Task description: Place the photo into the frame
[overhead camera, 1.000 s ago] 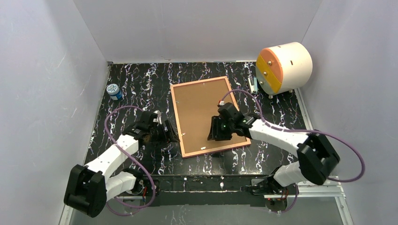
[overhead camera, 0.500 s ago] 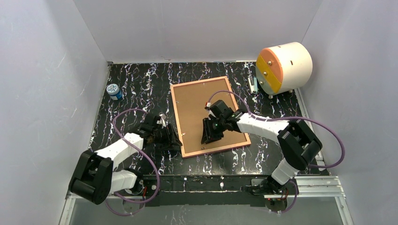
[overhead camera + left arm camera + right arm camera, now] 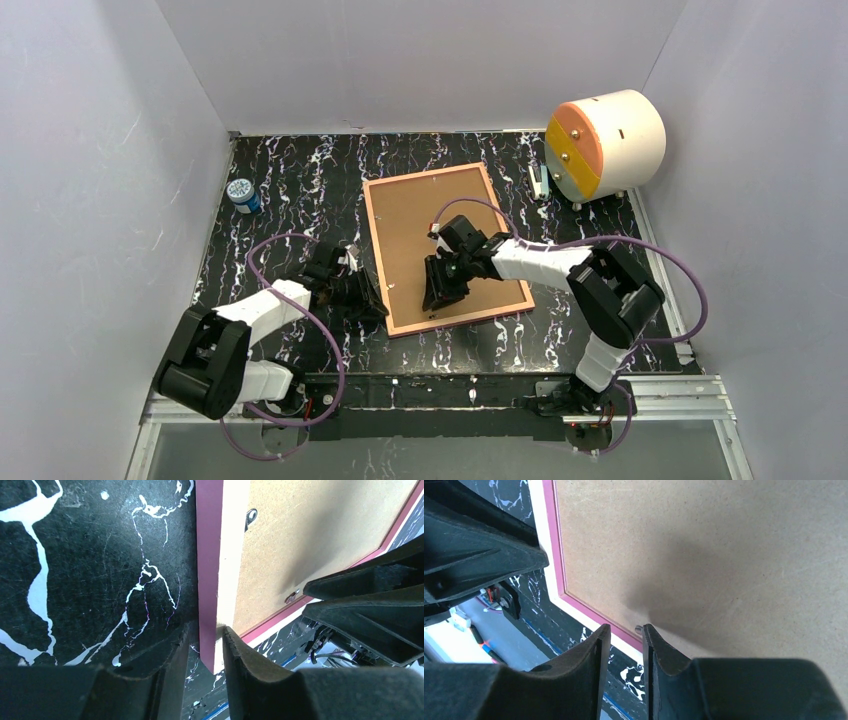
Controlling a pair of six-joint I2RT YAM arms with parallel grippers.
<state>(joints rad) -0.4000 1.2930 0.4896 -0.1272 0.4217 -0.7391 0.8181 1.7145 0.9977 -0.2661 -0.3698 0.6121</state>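
The frame (image 3: 220, 555) lies back-up on the surface (image 3: 100, 555), the photo not visible. The left jaws clasp its rail; the right jaws, narrow, straddle a tab (image 3: 638, 629), which may slip if they close off-centre.

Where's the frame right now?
Top view: the frame lies back-up mid-table, its left rail between the jaws of the left gripper, with the right gripper over its near edge.

1. The frame (image 3: 557, 555) is shown back-up, its rim pink.
2. A brown backing board (image 3: 704, 545) is set inside the frame.
3. The right gripper (image 3: 625, 632) is held over the frame's rim, narrowly parted.
4. A metal tab (image 3: 638, 628) is seen at that rim, between the fingers (image 3: 664, 655).
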